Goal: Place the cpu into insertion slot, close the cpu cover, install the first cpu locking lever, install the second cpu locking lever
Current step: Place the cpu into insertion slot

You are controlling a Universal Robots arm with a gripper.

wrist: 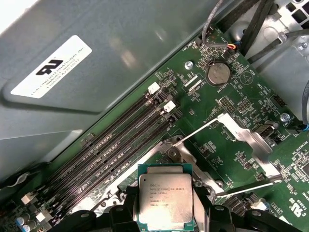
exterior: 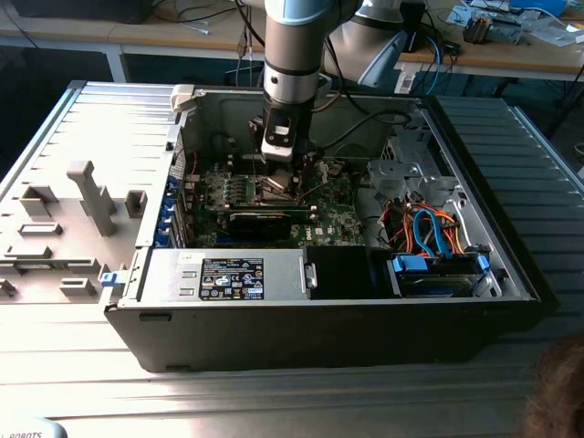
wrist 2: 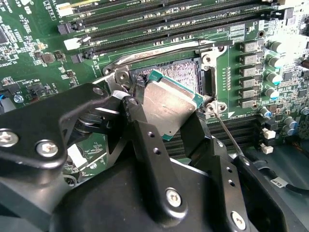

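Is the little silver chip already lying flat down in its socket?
No, the cpu sits tilted over the insertion slot, held in the gripper.

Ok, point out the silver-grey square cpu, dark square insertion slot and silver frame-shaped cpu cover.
silver-grey square cpu [wrist: 165,200]: first wrist view, centre of metal top.
dark square insertion slot [wrist 2: 186,75]: second wrist view, exposed contact field.
silver frame-shaped cpu cover [wrist: 247,135]: first wrist view, frame bar.

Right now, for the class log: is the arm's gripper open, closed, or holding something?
The gripper: closed, holding the cpu by its edges, over the insertion slot.
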